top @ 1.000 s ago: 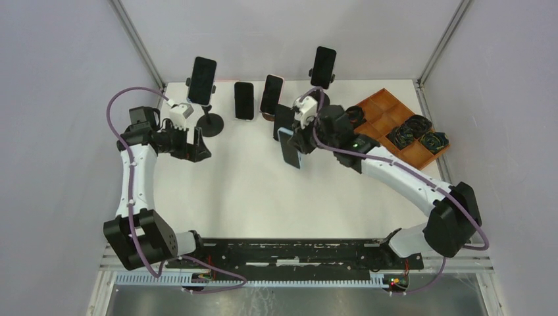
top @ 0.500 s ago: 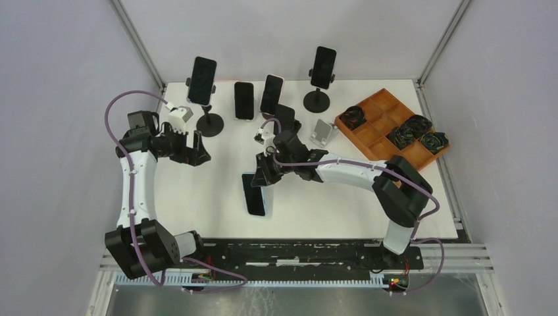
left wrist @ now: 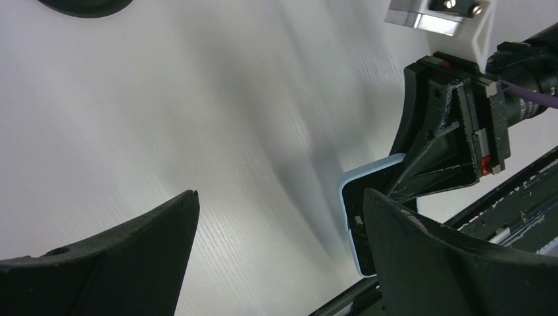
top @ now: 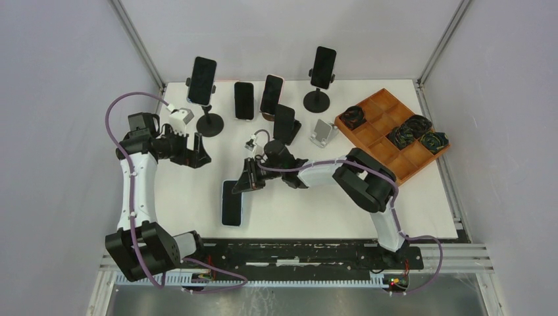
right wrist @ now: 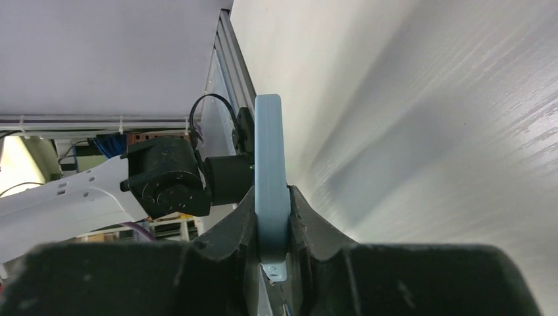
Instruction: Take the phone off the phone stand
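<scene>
The right tool (top: 245, 183) is clamped on the phone (top: 231, 203), its two dark fingers pinching the slab's front and back faces (the right wrist view shows the pale blue case (right wrist: 268, 151) squeezed from both sides). The phone is a flat rectangle with a dark face and rounded corners. It is held low over the near-left part of the white counter (top: 316, 210), and whether it touches the surface cannot be told. The left tool (top: 201, 150) sits behind and to the left of it. Its black, curved fingers (left wrist: 131, 250) are spread wide, with nothing between them but the finely ribbed counter top.

Farther back are five more dark-faced phones, which makes six in all. Two ride high on pole stands with round black bases:
- The left raised phone (top: 202, 80) is on the left pole stand (top: 210, 125).
- The right raised phone (top: 322, 67) is on the right pole stand (top: 316, 100).

Three sit lower between them (what props them is hard to make out):
- a white-edged phone (top: 243, 100)
- a tilted phone (top: 272, 94)
- a nearer black phone (top: 284, 123)

Just right of that last one is the empty stand (top: 322, 131), small, silvery and angular, well apart from the held phone. At the far right lies an orange-brown wooden tray (top: 378, 105) divided into square compartments. Four of these hold dark coiled bundles (top: 418, 123).
</scene>
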